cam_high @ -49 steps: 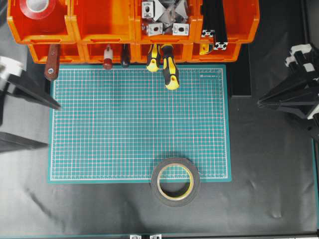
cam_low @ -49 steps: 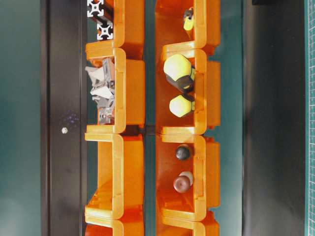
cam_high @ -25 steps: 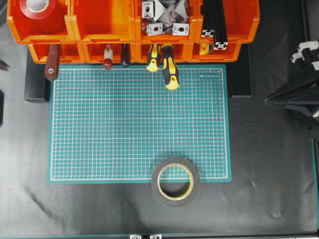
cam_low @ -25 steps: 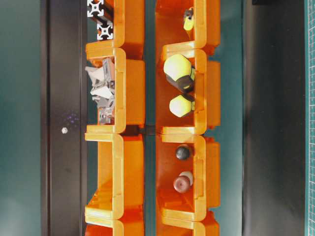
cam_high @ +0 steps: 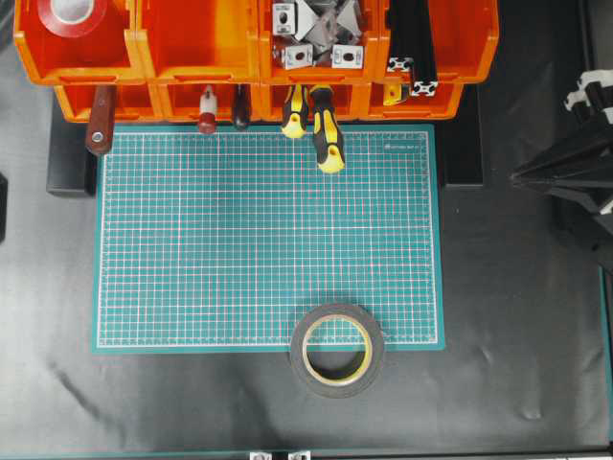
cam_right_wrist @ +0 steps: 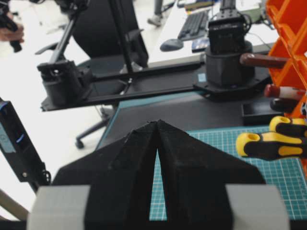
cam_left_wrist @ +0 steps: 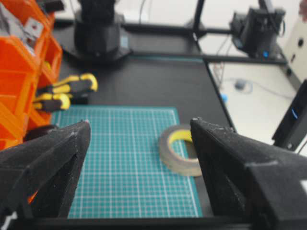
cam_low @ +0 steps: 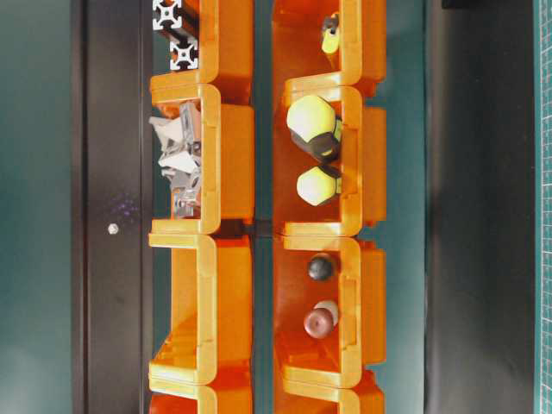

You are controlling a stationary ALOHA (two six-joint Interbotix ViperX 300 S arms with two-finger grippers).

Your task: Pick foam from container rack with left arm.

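A black surface (cam_high: 517, 316) carries a green cutting mat (cam_high: 268, 240). The container rack (cam_high: 192, 57) sits along the mat's far edge. The foam (cam_high: 336, 350) overlaps its near edge. Left hand (cam_left_wrist: 139, 139) gapes empty; right hand (cam_right_wrist: 157, 132) is pressed together.

You see the foam roll (cam_high: 336, 350) lying flat at the near edge, well apart from the orange rack (cam_high: 201, 59) at the far side.

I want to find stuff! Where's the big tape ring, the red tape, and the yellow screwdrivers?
foam (cam_high: 299, 356): overhead view, dark left rim.
red tape roll (cam_high: 50, 26): overhead view, red side.
yellow-handled screwdrivers (cam_high: 328, 142): overhead view, longer handle.
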